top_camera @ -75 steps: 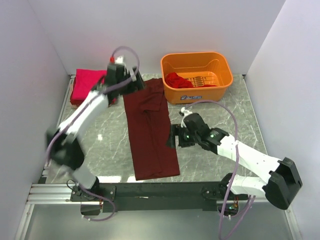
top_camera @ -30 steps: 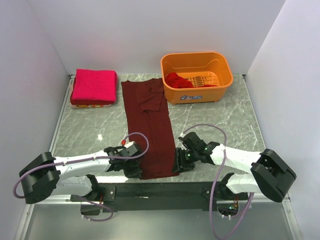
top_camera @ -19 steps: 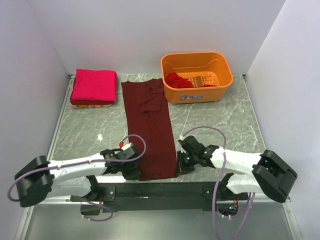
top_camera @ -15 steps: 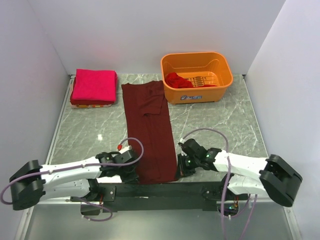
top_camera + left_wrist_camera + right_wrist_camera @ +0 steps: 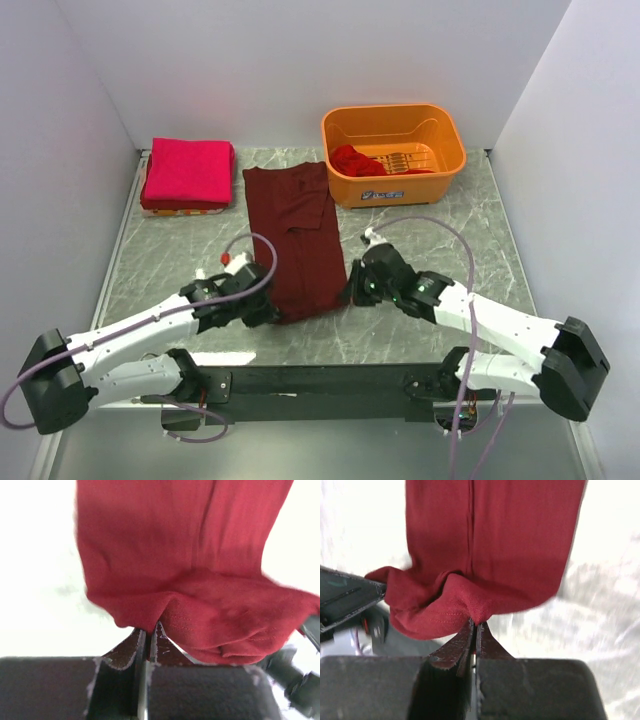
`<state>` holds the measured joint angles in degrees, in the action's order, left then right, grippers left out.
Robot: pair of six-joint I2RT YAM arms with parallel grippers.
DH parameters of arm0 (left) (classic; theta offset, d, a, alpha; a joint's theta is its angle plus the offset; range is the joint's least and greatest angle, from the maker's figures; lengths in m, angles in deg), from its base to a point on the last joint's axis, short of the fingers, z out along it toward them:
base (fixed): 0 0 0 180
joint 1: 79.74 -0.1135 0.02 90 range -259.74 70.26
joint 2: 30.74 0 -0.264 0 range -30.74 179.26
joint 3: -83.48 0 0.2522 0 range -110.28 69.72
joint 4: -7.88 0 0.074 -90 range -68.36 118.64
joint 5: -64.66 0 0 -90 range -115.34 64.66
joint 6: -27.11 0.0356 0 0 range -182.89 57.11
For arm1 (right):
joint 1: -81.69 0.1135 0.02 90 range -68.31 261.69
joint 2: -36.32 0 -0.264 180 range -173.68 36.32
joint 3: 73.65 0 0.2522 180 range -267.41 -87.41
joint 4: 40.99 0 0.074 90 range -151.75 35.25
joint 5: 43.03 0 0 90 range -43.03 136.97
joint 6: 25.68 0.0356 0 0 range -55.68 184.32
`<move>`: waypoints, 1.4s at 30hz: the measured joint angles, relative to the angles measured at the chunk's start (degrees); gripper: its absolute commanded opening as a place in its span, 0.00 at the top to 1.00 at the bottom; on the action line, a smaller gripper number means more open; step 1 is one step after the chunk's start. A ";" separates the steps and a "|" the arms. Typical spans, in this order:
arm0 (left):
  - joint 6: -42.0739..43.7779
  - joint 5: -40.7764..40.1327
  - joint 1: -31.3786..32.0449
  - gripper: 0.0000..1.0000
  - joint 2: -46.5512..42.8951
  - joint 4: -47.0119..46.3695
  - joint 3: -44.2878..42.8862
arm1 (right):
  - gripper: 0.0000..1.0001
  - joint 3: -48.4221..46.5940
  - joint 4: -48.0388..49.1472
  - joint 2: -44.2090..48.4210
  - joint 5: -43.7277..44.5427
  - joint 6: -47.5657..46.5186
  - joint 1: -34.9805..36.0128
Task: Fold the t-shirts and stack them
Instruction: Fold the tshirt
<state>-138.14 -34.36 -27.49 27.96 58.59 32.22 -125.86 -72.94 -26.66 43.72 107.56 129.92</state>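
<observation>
Jaws clamped thin on cloth: left gripper (image 5: 146, 637) and right gripper (image 5: 474, 630) each pinching a hem corner of the maroon t-shirt (image 5: 295, 225), collar end just beside the orange basket (image 5: 430, 186) — hem lately lifted and hauled basketward, so crosswise fold likely begun, stacking not yet.

Left tool (image 5: 270, 312) and right tool (image 5: 348, 294) clamped tight, arms extended forward.

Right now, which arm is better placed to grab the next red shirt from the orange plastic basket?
Right, probably: the orange plastic basket sits far right, its side. The right end effector and left end effector are shut on the dark maroon cloth t-shirt, so release first.
</observation>
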 measured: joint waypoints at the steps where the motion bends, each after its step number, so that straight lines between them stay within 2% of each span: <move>1: 0.79 -0.90 -1.64 0.99 -0.04 -0.37 -0.11 | 1.00 -1.14 0.79 -1.16 1.07 -0.37 -0.46; 7: 7.48 -2.78 -10.12 0.99 0.50 -5.42 -1.01 | 1.00 -7.89 4.55 -9.40 5.40 -2.14 -2.97; 15: 15.50 -3.06 -17.05 0.99 10.19 -11.45 -9.62 | 1.00 -15.82 6.75 -18.40 8.37 -3.74 -5.86; 19: 17.49 -2.89 -20.11 0.99 13.92 -13.97 -11.30 | 1.00 -19.78 7.21 -22.60 8.46 -4.79 -7.34; 41: 25.05 0.07 -29.22 0.99 31.32 -24.24 -18.10 | 1.00 -34.95 8.13 -41.22 9.73 -6.29 -12.07; 42: 25.14 0.11 -29.35 0.97 31.93 -24.20 -18.64 | 1.00 -35.85 8.07 -42.07 9.77 -6.29 -12.24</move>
<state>-113.00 -34.25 -56.84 59.89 34.40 13.58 -161.71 -64.88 -68.73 53.49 101.27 117.68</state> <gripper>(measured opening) 0.053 0.019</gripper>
